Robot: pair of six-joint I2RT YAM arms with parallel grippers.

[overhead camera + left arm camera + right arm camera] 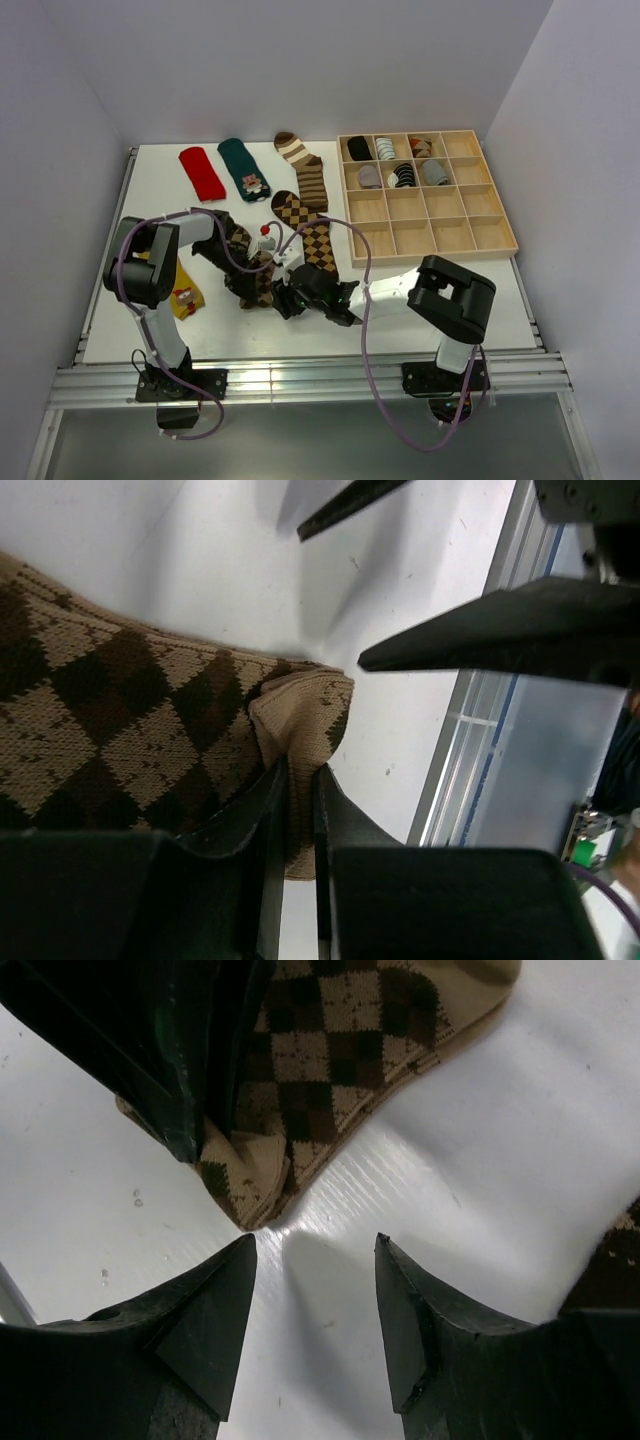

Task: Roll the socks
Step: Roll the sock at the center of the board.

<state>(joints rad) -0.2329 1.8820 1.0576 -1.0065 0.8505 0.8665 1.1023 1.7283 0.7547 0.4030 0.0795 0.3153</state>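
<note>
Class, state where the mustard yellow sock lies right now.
In the top view, the yellow sock lies at the table's near left, partly under the left arm, left of the nearer argyle sock.

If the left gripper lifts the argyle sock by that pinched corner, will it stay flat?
Probably not: the argyle sock is soft knit, creased where the left gripper pinches it, so it should droop. Likely light; textured knit shouldn't slip.

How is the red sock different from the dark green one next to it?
The red sock is plain; the dark teal sock has a cartoon figure near its nearer end. The red sock is at the left end of the back row; the dark teal sock sits between it and the striped sock. Both lie flat, unrolled, at the back of the table.
</note>
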